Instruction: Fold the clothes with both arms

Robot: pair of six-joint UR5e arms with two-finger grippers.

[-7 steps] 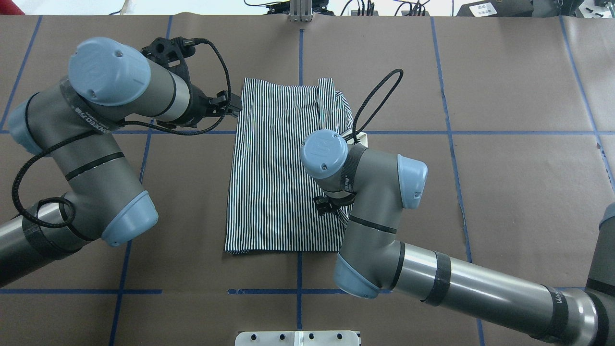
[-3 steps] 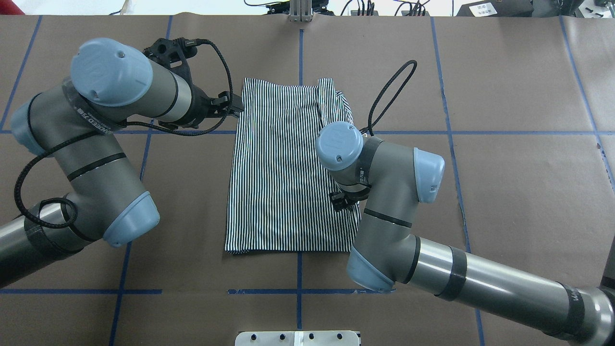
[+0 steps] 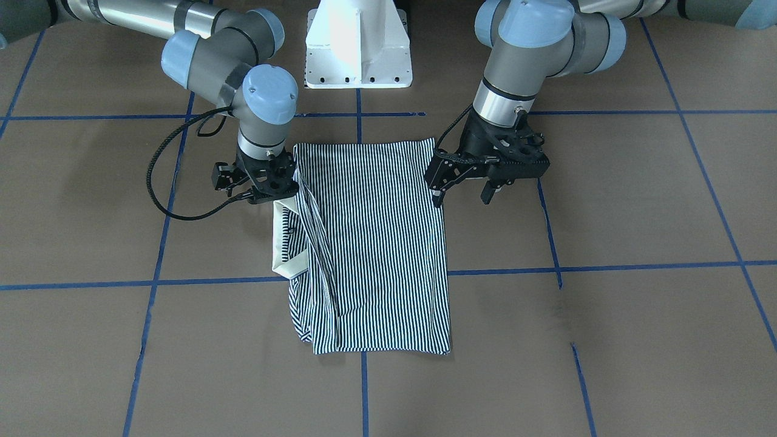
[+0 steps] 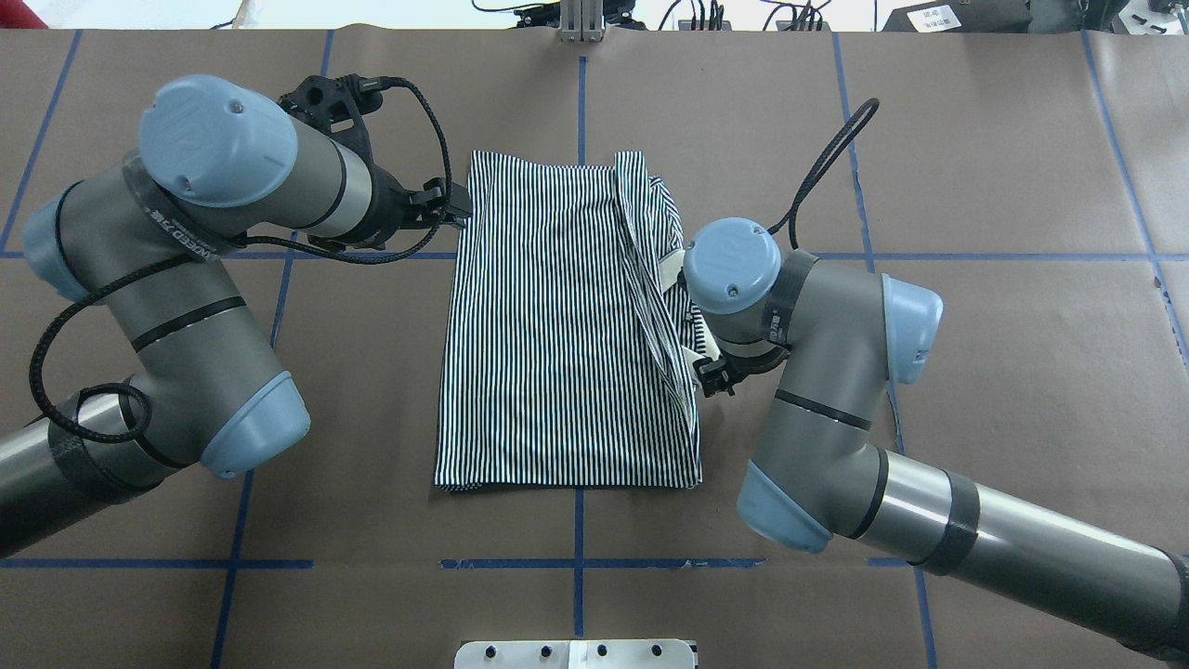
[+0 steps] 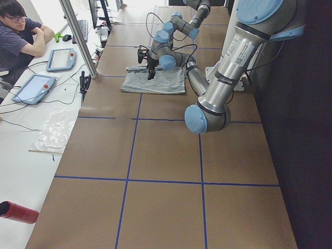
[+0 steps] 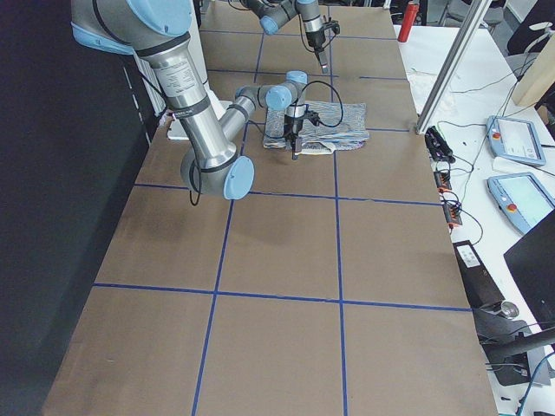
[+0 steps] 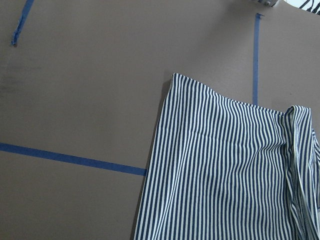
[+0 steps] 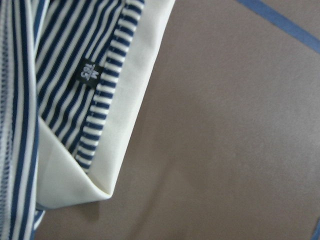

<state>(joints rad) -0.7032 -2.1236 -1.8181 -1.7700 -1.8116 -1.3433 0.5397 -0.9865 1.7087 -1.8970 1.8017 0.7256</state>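
The striped polo shirt [image 4: 548, 334] lies folded into a tall rectangle at the table's middle, also seen in the front-facing view [image 3: 382, 243]. Its side is folded over, and the cream collar [image 3: 284, 243] sticks out at that edge and shows in the left part of the right wrist view [image 8: 130, 100]. My right gripper [image 4: 709, 376] hangs at the shirt's right edge beside the collar, looks open and holds nothing [image 3: 267, 195]. My left gripper [image 3: 461, 195] is open and empty, just off the shirt's far left corner [image 4: 457, 206]. The left wrist view shows that corner [image 7: 220, 150].
The white pedestal base [image 3: 358, 54] stands at the robot's side of the table. Blue tape lines [image 4: 975, 257] cross the brown table cover. An operator [image 5: 21, 31] sits with tablets at the far side. A red cylinder [image 5: 18, 212] lies off the table's end.
My right arm has moved right, off the top of the shirt to its right edge, uncovering the folded flap and collar. The left arm has hardly moved. The shirt lies as before.
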